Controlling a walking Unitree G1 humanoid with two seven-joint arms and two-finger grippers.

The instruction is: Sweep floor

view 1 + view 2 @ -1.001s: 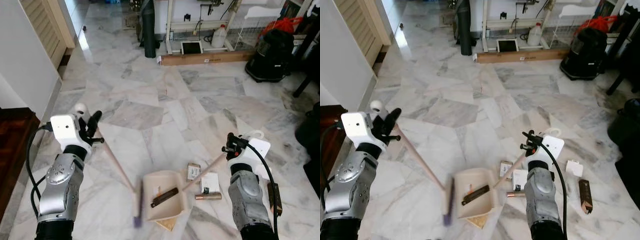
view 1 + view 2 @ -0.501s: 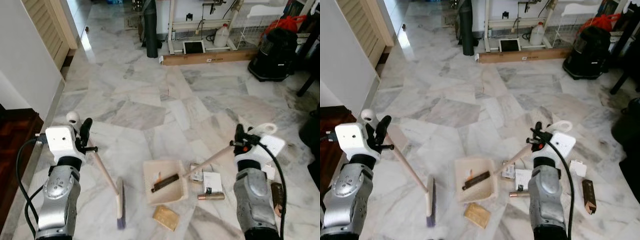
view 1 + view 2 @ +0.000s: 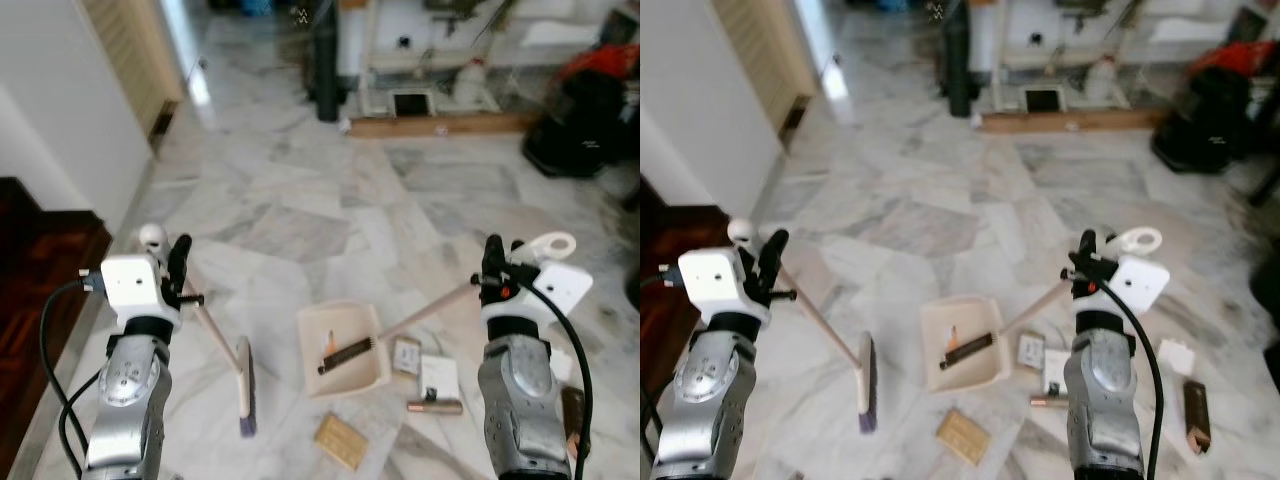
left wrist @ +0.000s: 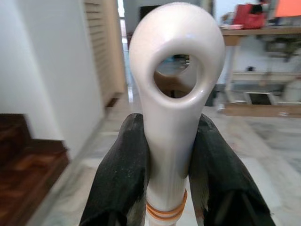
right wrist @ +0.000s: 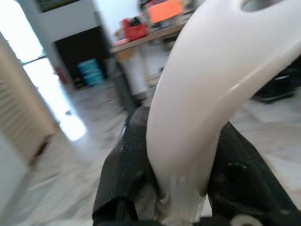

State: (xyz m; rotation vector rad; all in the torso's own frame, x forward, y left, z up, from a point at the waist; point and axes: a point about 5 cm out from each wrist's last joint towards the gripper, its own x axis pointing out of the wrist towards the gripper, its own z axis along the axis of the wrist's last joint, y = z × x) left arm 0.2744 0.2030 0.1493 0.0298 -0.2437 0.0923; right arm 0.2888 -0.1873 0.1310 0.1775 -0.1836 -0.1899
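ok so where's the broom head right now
In the left eye view the broom head lies on the marble floor left of the dustpan, below the left gripper gripping its handle.

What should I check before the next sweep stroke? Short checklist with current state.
1. Left gripper shut on broom handle: ok.
2. Right gripper shut on dustpan handle: ok.
3. Broom head down on the floor beside the dustpan: ok.
4. Dark stick inside the dustpan: ok.
5. All litter collected: not ok; tan card, metal tube and white boxes lie outside the pan.
6. Dustpan lip flat on the floor: cannot tell.
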